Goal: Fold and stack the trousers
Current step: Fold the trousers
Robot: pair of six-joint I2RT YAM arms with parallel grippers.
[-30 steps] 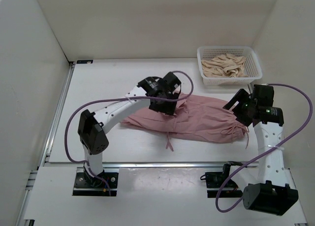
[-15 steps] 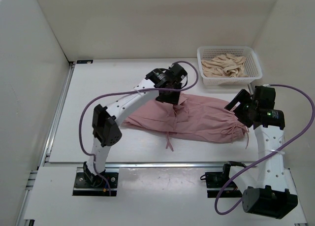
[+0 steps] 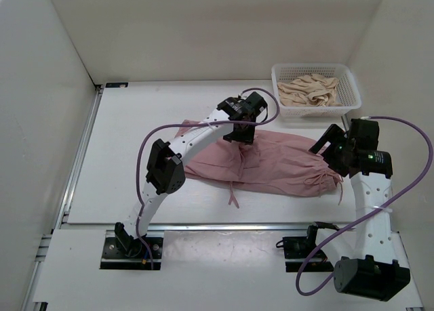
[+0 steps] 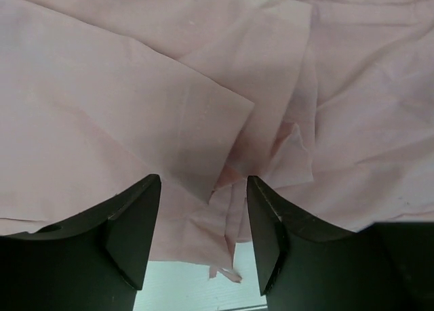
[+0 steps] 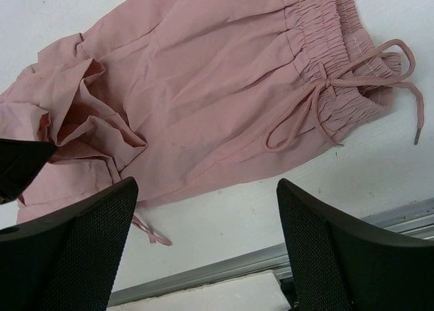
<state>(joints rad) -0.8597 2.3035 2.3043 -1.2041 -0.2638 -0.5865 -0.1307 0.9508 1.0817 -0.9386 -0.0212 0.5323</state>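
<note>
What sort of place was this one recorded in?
Likely a robot lab work cell: a white table boxed in by plain white walls, holding a basket of beige cloth.

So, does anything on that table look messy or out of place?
Only the trousers: they lie crumpled, with loose flaps bunched over each other right by the left gripper, and the waist drawstring trails loose onto the table. Nothing looks torn or spilled.

Left hand (image 4: 203, 182), fingers (image 4: 132, 236) parted, over the trousers (image 4: 203, 74): overlapping folds of wrinkled pink cloth fill the view. A folded corner lies between the fingers, and pale counter (image 4: 183, 294) shows below.
</note>
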